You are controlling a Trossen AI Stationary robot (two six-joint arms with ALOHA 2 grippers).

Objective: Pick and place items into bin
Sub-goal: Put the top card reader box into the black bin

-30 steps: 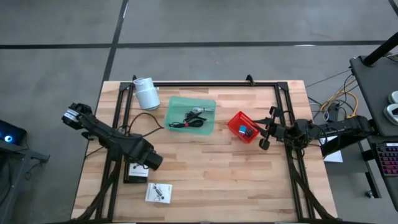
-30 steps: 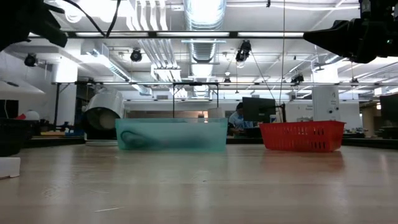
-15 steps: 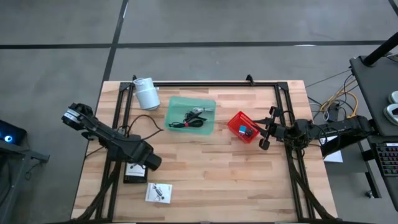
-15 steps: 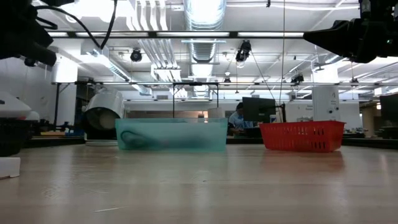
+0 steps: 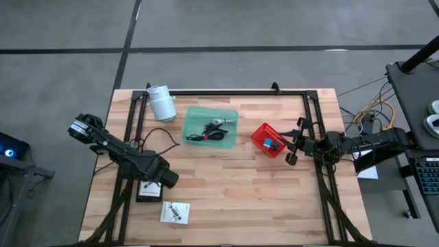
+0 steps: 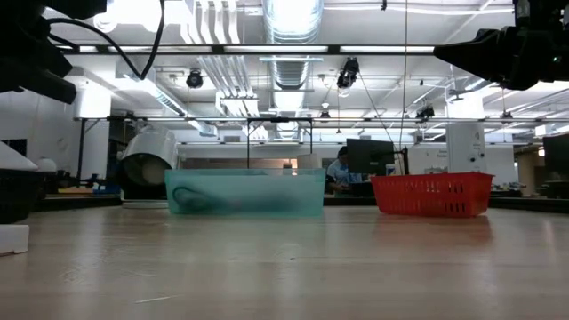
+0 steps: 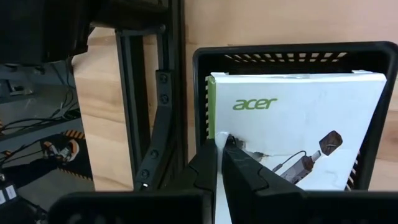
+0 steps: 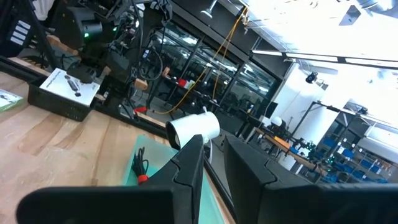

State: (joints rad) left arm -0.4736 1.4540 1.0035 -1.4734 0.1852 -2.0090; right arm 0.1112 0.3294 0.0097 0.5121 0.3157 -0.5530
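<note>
My left gripper [image 5: 167, 179] [image 7: 221, 146] points down into a black bin [image 5: 144, 194] [image 7: 286, 53] at the table's left and is shut on a white printed packet [image 5: 145, 186] [image 7: 298, 118]. A second white packet [image 5: 175, 213] lies flat on the table nearer the near edge. Black cables and a silver one [image 5: 211, 130] lie in the green bin [image 5: 195, 116]. A blue item [image 5: 272, 144] sits in the red basket [image 5: 260, 134]. My right gripper [image 5: 293, 148] [image 8: 214, 165] waits open just right of the red basket. My left gripper pinches the white packet between its two fingers close to the green-striped edge [image 7: 213, 134], coming from above and pointing down. The packet sits inside the black bin and nearly fills it. In the low view its white edge [image 6: 13, 156] stands a little above the bin [image 6: 16, 196].
A white cylindrical roll [image 5: 162, 103] lies near the far left corner, left of the green bin. A black metal frame [image 5: 226, 92] runs along the table's far, left and right sides. The bare wood in the table's middle and near part [image 5: 240, 199] is free room.
My left gripper has come down a little over the black bin, carrying the white packet. The packet was already visible over the bin a second ago. It then showed above the bin and now sits lower in it.
</note>
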